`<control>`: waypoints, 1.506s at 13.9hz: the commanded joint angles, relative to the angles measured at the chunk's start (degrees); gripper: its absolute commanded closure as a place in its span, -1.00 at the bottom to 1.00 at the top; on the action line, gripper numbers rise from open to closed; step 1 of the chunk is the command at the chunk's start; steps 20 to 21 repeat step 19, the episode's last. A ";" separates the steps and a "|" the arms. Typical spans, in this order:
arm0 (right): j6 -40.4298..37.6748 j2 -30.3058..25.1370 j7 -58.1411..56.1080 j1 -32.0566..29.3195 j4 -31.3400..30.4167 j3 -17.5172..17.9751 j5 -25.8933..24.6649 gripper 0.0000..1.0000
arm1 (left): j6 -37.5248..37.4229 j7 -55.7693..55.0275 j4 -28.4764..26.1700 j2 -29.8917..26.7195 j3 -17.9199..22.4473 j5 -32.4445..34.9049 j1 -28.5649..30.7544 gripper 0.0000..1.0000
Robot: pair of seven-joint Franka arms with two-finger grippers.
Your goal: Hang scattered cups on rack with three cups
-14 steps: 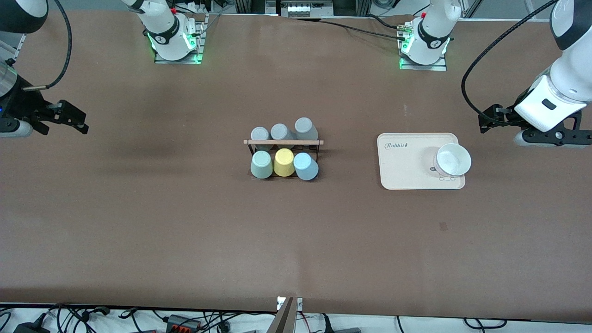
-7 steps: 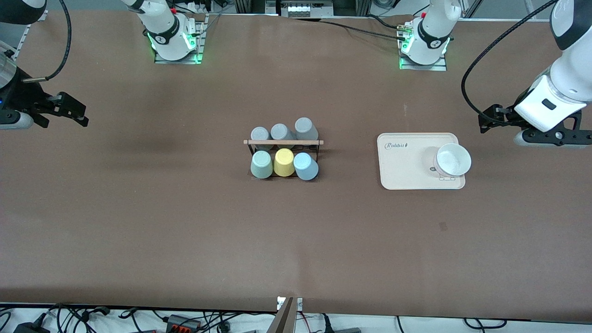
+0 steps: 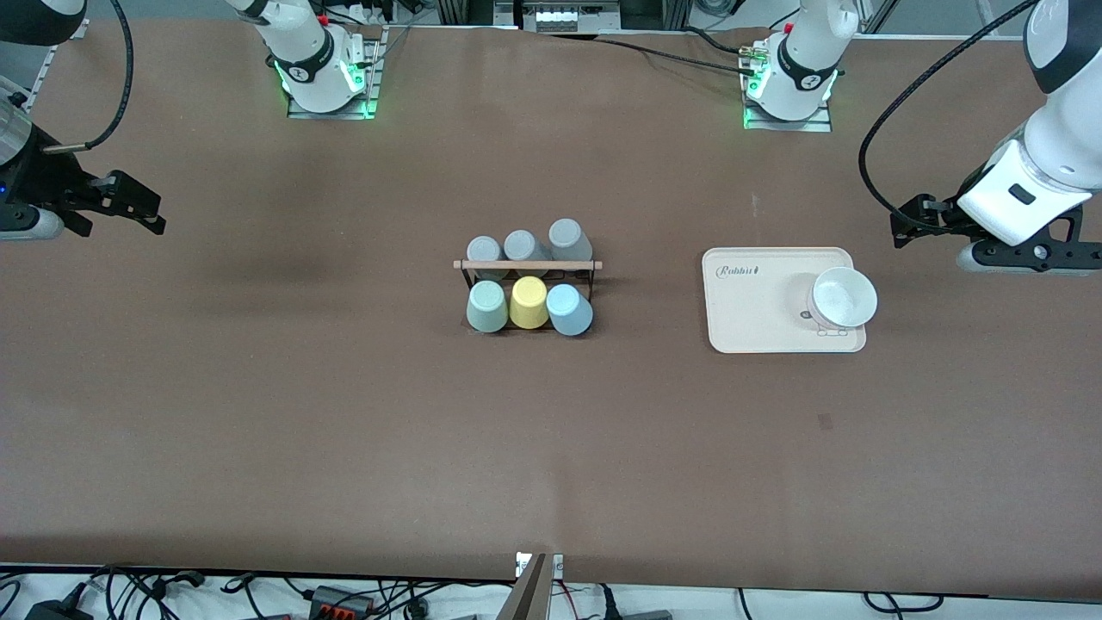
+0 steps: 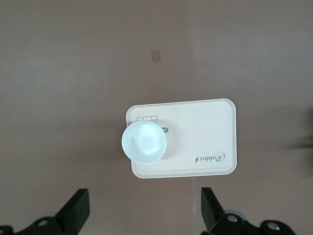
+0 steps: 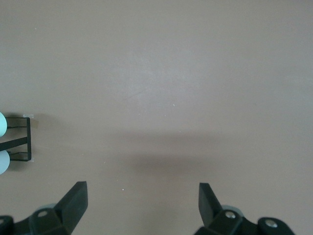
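The black wire rack (image 3: 527,266) with its wooden rod stands mid-table. Three grey cups (image 3: 521,246) sit bottom-up along its row farther from the front camera. On the nearer row sit the mint-green cup (image 3: 487,306), a yellow cup (image 3: 529,302) and the light blue cup (image 3: 568,309), all bottom-up; the pegs under them are hidden. My left gripper (image 3: 913,222) (image 4: 144,213) hangs open and empty beside the tray at the left arm's end. My right gripper (image 3: 142,213) (image 5: 142,200) is open and empty over bare table at the right arm's end. The rack's end (image 5: 27,139) shows in the right wrist view.
A cream tray (image 3: 758,301) (image 4: 205,127) lies toward the left arm's end of the table. A white cup (image 3: 844,298) (image 4: 143,142) stands upright on it. The arm bases stand along the table edge farthest from the front camera.
The right gripper has drawn back a little toward the robots' edge of the table, then held still. The left arm and the cups have not moved.
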 commanded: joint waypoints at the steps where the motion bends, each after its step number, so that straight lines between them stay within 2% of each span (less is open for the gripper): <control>1: -0.30 -0.86 -0.50 -1.97 -0.49 1.33 0.32 -1.00 | -1.16 0.68 1.25 0.08 0.28 -1.04 -0.07 -1.00; 9: -3.11 -1.56 -0.50 -2.67 -0.49 1.77 0.41 -1.00 | -1.25 0.68 1.25 0.08 0.28 -1.04 -0.16 -1.00; 21: -3.20 -1.56 -0.50 -2.41 -0.58 1.94 0.24 -1.00 | -1.16 0.68 1.25 0.08 0.28 -1.04 -0.16 -1.00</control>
